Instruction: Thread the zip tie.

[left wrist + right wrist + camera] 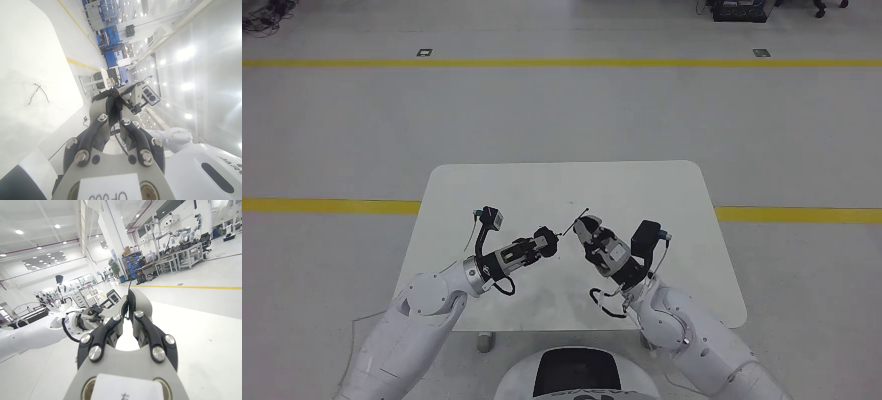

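Your right gripper (128,296) has its fingers clamped on the zip tie (129,285), and the tie's thin tip pokes out past them. Just beyond, the left gripper (550,238) has its fingers pressed together (whether on the tie's head, I cannot tell). Both hang above the table (672,190). Watch that floppy tip: a slight misalignment could bend it past the slot, or it could slip in the grip.

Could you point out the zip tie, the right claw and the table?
thin black zip tie (129,284), right wrist view: free end above the fingertips.
right gripper (128,294), right wrist view: between its closed fingertips.
white rounded table (662,190), top view: bare top near the far corner.
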`<state>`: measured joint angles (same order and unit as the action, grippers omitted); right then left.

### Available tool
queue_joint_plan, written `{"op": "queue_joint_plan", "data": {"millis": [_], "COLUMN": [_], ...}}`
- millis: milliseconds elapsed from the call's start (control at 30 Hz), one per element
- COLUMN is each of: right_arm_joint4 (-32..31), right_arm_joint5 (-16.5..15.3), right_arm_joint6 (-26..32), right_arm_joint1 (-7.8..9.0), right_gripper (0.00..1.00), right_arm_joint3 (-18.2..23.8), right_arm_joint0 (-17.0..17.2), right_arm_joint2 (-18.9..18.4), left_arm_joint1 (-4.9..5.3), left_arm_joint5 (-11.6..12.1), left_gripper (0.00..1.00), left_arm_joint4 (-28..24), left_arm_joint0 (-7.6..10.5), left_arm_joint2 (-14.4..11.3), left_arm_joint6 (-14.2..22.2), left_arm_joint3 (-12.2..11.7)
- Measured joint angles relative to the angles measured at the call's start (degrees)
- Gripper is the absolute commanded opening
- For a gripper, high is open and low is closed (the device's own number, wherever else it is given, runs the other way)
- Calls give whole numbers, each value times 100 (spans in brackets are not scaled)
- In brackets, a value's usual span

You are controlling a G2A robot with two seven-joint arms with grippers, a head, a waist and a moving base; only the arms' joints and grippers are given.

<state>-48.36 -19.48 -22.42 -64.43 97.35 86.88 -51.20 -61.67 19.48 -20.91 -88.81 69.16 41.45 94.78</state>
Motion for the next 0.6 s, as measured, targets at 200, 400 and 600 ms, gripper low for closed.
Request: {"op": "queue_joint_plan", "data": {"millis": [200, 400, 600], "right_arm_joint4": [22, 50, 89], "right_arm_joint5": [0, 0, 0], "right_arm_joint6": [26, 42, 59], "right_arm_joint1": [-6, -13, -24], "right_gripper": [0, 0, 0], "right_arm_joint3": [-22, -57, -125], "right_arm_joint0": [-46, -98, -146], "right_arm_joint2": [22, 43, 62], "left_arm_joint1": [0, 0, 0], "left_arm_joint5": [0, 0, 0], "left_gripper": [0, 0, 0], "left_arm_joint4": [0, 0, 0], "left_arm_joint0": [0, 0, 0], "left_arm_joint2": [0, 0, 0], "left_arm_joint6": [0, 0, 0], "left_arm_joint3": [0, 0, 0]}}
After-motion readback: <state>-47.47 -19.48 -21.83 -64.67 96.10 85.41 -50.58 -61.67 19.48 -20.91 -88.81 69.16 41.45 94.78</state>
